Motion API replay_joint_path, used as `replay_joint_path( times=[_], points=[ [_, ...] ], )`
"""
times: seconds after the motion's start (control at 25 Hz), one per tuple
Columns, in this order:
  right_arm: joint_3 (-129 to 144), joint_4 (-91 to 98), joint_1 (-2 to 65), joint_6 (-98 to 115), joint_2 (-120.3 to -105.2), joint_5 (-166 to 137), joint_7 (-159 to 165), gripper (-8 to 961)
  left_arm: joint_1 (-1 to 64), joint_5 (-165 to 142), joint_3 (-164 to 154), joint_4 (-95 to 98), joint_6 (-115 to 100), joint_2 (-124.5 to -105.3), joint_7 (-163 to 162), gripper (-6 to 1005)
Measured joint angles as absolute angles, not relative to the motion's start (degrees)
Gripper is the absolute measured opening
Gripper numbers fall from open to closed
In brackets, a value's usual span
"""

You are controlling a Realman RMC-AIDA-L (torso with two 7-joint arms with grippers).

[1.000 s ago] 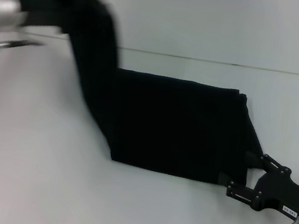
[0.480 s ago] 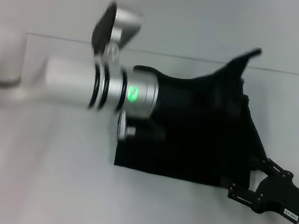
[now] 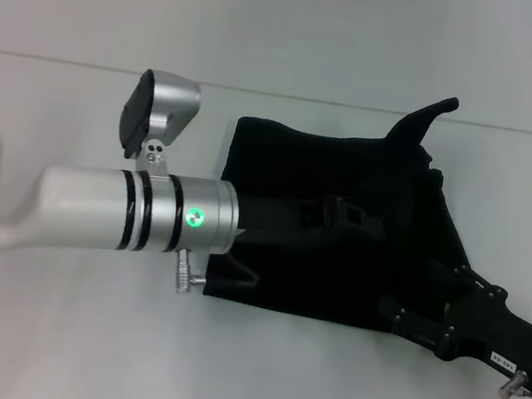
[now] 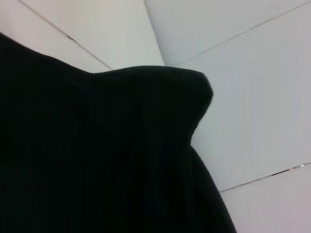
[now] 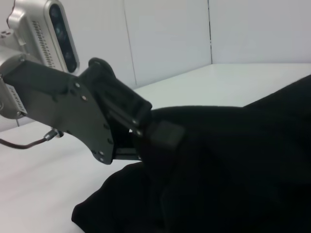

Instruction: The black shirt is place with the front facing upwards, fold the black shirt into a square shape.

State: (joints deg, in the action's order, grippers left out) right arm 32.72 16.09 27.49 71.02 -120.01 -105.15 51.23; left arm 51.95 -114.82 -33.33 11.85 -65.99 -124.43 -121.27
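Note:
The black shirt (image 3: 300,175) lies folded on the white table, plain black side up, and no lettering shows. My left arm reaches across it from the left. The left gripper (image 3: 344,215) sits low over the shirt's right half, shut on a fold of cloth. The right wrist view shows the same left gripper (image 5: 163,138) pinching the shirt (image 5: 243,160). A peak of cloth (image 3: 430,119) stands up at the far right corner. Black shirt cloth (image 4: 97,155) fills most of the left wrist view. My right gripper (image 3: 409,318) rests at the shirt's near right corner.
The white table (image 3: 73,331) stretches bare to the left and in front of the shirt. A seam line (image 3: 520,130) runs across the table behind the shirt. My left forearm (image 3: 122,212) spans the table's left half above the surface.
My left arm swung from the far left across to the right, carrying the lifted left part of the shirt over the right half. The right gripper shifted slightly left.

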Motion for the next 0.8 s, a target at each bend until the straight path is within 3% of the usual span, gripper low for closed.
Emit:
replay_joint_path(
  times=[0.44, 0.68, 0.8],
  points=[
    [29.6, 16.1, 26.8, 70.9, -119.93, -105.1, 51.2, 941, 51.5, -109.3, -33.3, 11.4, -72.1, -124.3, -113.6, 109],
    [21.1, 16.2, 24.7, 70.9, -119.76, -105.1, 51.2, 941, 49.3, -107.3, -33.3, 15.3, -77.9, -123.96, -113.6, 291],
    [15.0, 16.2, 23.6, 71.6, -119.63, -105.0, 51.3, 941, 46.9, -106.4, -33.3, 19.2, -80.7, -123.96, -113.4, 428]
  ],
)
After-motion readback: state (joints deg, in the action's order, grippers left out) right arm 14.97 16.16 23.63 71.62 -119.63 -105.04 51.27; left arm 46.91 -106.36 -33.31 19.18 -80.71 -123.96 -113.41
